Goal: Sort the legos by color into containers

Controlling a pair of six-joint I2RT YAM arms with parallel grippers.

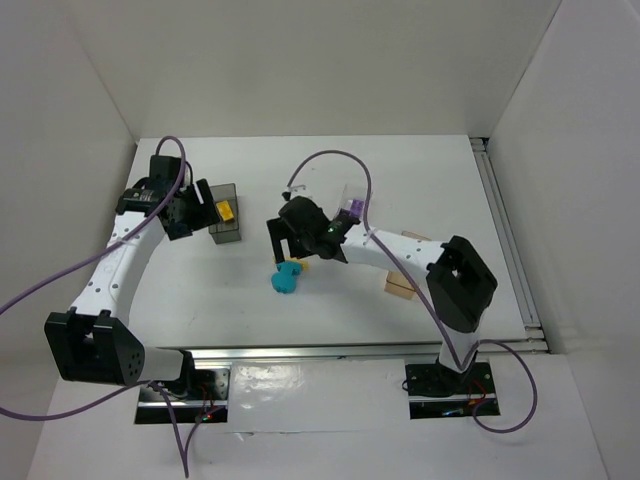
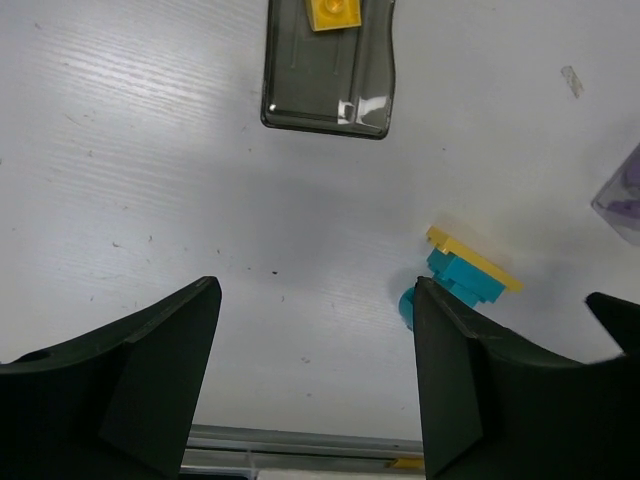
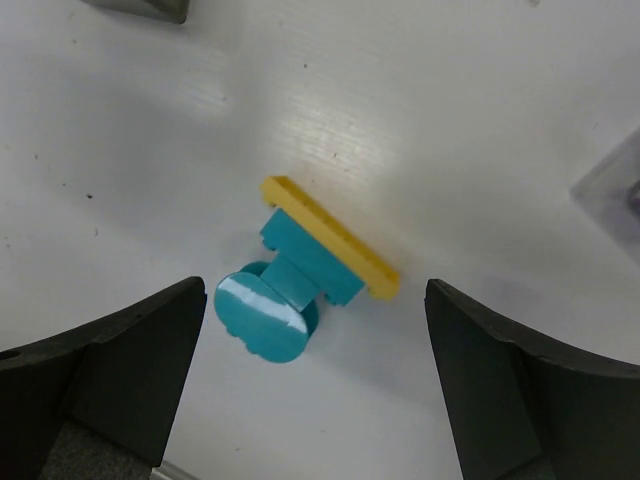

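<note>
Both wide open, empty: left gripper [image 2: 317, 300], right gripper [image 3: 315, 295].

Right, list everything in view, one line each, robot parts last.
table: one, white, under everything
grey bin: one, smoky dark, left side
yellow brick: one, yellow, inside the grey bin
clear bin: one, colourless, far centre
purple lego: at least one, purple, inside the clear bin
amber bin: one, tan, right side, partly hidden
teal legos: seemingly two joined, teal, mid-table
yellow plate: one, yellow, against the teal legos
left gripper: one, black, open, near the grey bin
right gripper: one, black, open, above the teal legos
</note>
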